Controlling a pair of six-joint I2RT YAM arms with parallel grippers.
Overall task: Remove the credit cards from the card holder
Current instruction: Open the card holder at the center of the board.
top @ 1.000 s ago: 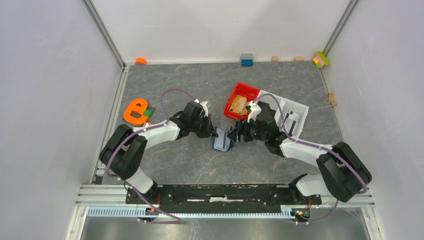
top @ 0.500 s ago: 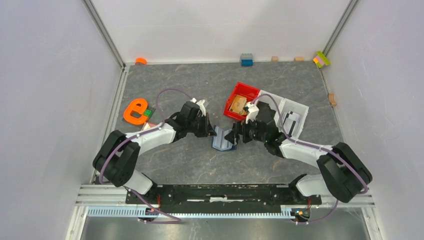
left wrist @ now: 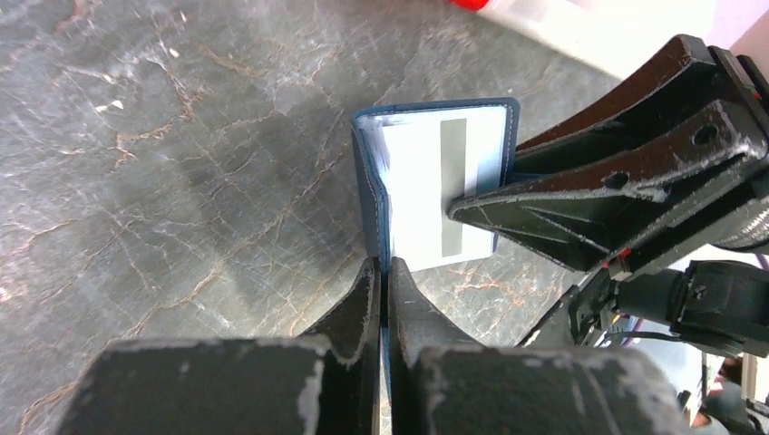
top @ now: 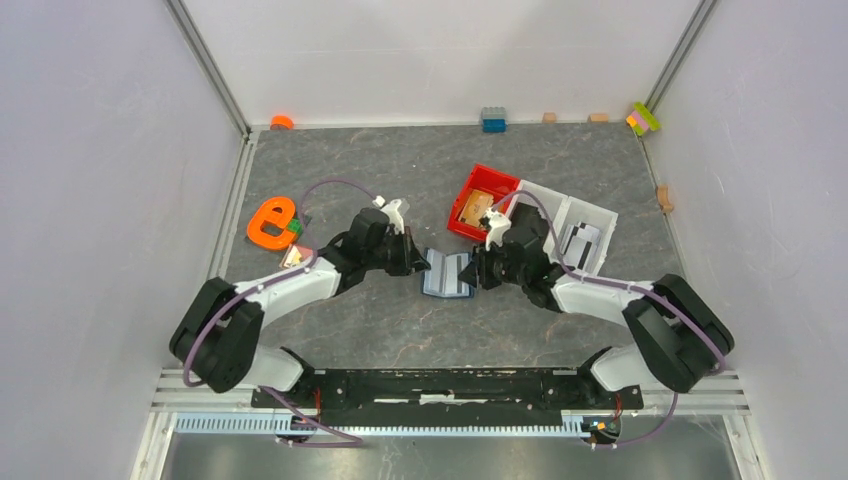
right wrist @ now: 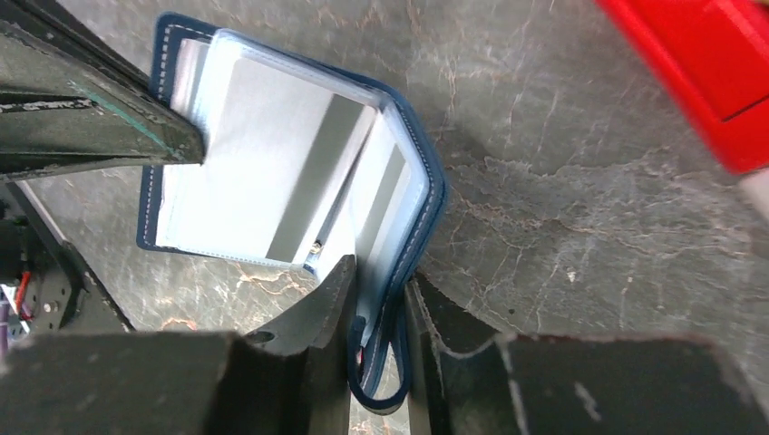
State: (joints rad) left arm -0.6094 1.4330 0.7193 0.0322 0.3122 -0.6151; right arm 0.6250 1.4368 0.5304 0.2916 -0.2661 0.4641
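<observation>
While the wallet (top: 447, 273) is open above the table just on the near side of the red tray (top: 497, 175), both grippers are holding it. The left gripper (left wrist: 384, 272) is pinching the cover on the side away from the tray, its jaws almost together. The right gripper (right wrist: 381, 292) is clamping the cover on the side toward the tray, its jaws narrow. Cards (right wrist: 272, 172) with a grey stripe are sitting inside the pale blue pockets.
</observation>
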